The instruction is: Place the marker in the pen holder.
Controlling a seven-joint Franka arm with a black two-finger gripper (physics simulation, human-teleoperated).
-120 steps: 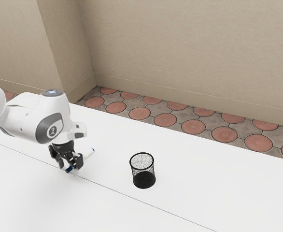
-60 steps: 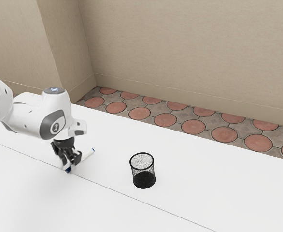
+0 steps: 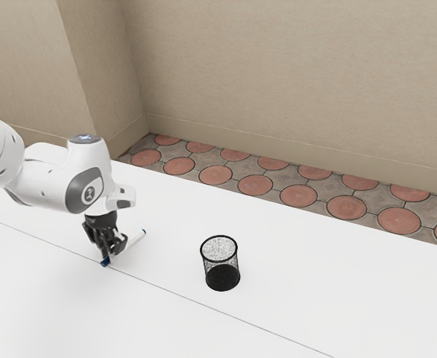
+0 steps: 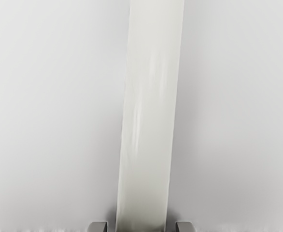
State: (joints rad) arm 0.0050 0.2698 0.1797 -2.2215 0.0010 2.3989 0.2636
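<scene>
My black two-finger gripper (image 3: 112, 255) stands spread about a white, blue-ended marker (image 3: 136, 239) on a white table (image 3: 315, 287); beyond, red-disc floor tiles (image 3: 298, 195) meet a beige wall (image 3: 293, 82).

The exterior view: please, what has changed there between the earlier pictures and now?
The hand has shifted slightly toward the exterior view's right. It straddles the marker, still open; nothing was gripped or released. The marker and pen holder show no visible move.
</scene>
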